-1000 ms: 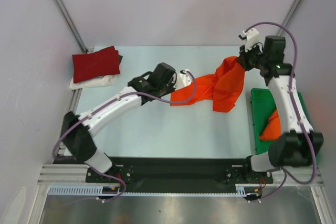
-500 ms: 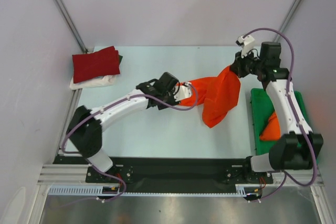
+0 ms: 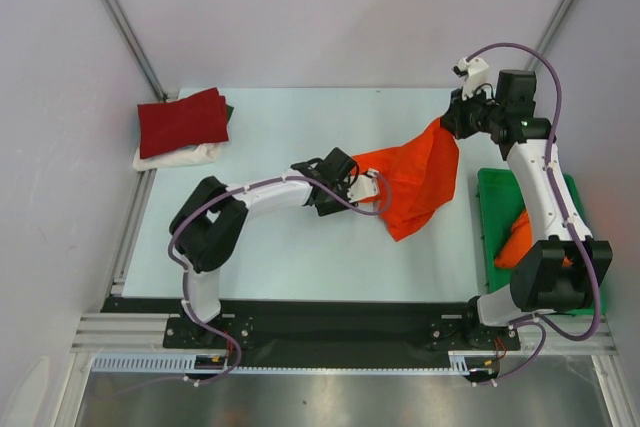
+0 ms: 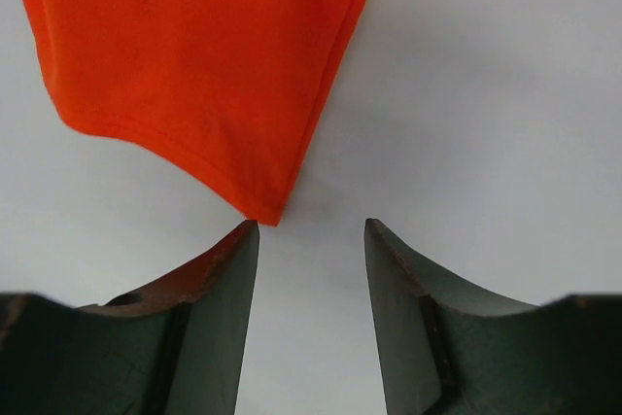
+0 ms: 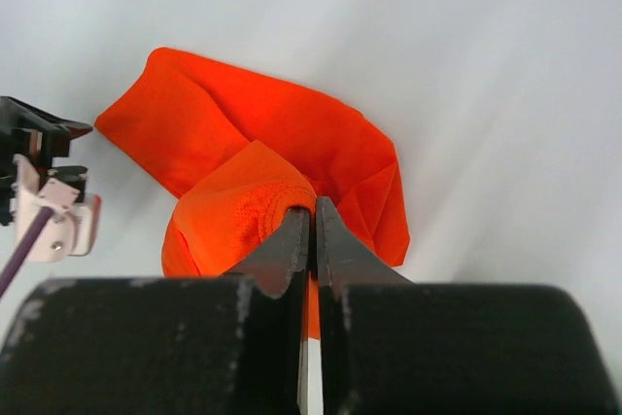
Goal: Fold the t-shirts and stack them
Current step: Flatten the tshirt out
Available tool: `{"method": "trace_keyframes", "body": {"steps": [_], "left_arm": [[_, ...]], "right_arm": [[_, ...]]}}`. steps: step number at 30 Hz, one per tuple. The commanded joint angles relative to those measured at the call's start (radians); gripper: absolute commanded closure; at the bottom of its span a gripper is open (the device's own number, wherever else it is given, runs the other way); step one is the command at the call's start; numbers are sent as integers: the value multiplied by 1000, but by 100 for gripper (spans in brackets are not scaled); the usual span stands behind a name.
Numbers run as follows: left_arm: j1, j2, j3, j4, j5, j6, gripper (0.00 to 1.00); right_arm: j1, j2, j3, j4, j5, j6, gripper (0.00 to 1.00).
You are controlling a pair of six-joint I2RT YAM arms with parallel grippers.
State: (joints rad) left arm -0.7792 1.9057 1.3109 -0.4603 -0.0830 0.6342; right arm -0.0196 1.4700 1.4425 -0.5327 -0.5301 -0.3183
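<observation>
Orange cloth hangs from the right jaws, which are pinched tight on a bunched fold of one orange t-shirt [image 3: 418,179], held up just beyond the far left corner of the green bin [image 3: 492,215]. From that grip the shirt drapes down and leftward, and its lower part lies on the bench [image 3: 320,257] just left of the bin. The left jaws stand about half open with nothing between them, low over the bench at the shirt's left edge, farther left of the bin. A hem corner [image 4: 260,209] lies just off one fingertip [image 4: 238,250]; whether they touch cannot be told. A second orange t-shirt [image 3: 515,237] lies crumpled inside the bin. Well left of the bin, at the bench's far corner, a folded dark red t-shirt [image 3: 182,120] lies on a folded white t-shirt [image 3: 178,157].
</observation>
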Motion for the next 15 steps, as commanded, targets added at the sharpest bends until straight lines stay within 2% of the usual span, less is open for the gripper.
{"method": "trace_keyframes", "body": {"steps": [1,10,15], "left_arm": [[21,39,85,19,55,12,47],[69,156,232,-29,65,-15,48],[75,151,209,-38,71,-8,49]], "right_arm": [[-2,0,36,7,15,21,100],[0,7,21,20,22,44,100],[1,27,45,5,27,21,100]]}}
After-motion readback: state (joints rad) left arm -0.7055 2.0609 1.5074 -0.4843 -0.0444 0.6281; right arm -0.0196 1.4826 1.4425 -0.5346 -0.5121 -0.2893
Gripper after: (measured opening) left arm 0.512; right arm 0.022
